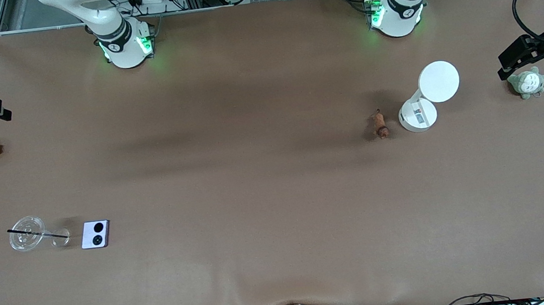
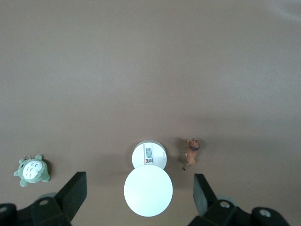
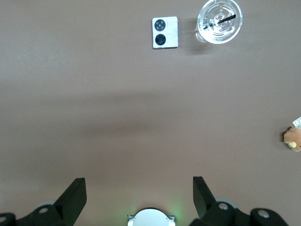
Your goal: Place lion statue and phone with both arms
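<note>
Overhead, both grippers (image 2: 136, 197) (image 3: 138, 197) wide, empty.

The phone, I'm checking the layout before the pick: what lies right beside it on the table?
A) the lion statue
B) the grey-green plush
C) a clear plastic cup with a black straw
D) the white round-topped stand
C: the phone lies flat next to the clear plastic cup with its black straw, toward the right arm's end of the table, while the lion statue stands by the white stand toward the left arm's end.
</note>
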